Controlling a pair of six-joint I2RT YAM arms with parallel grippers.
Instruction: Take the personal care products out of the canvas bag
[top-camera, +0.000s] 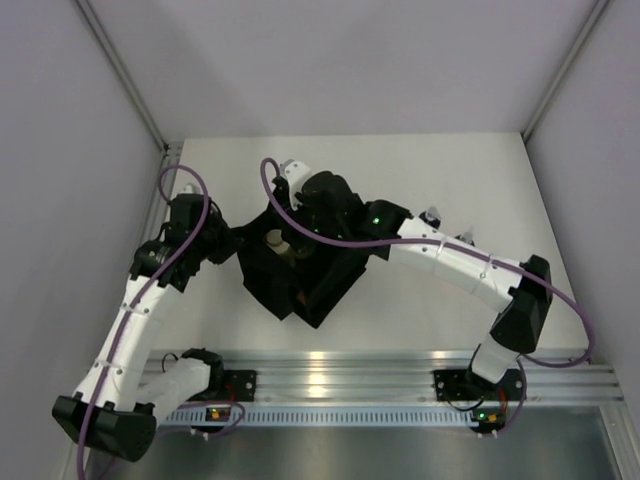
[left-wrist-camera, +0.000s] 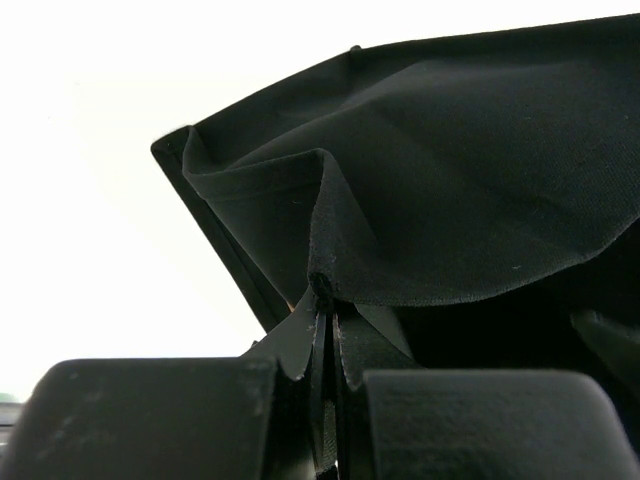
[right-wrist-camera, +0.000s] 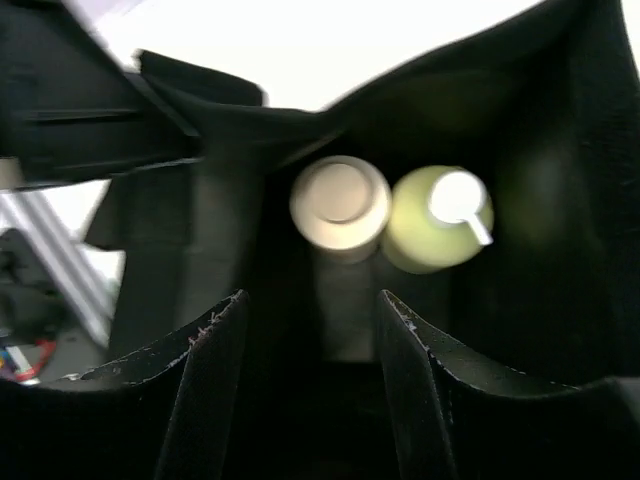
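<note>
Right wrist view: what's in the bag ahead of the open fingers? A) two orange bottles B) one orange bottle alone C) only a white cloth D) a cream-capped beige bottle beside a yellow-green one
D: the beige bottle and the yellow-green bottle sit side by side inside the canvas bag, beyond the open right gripper.
</note>
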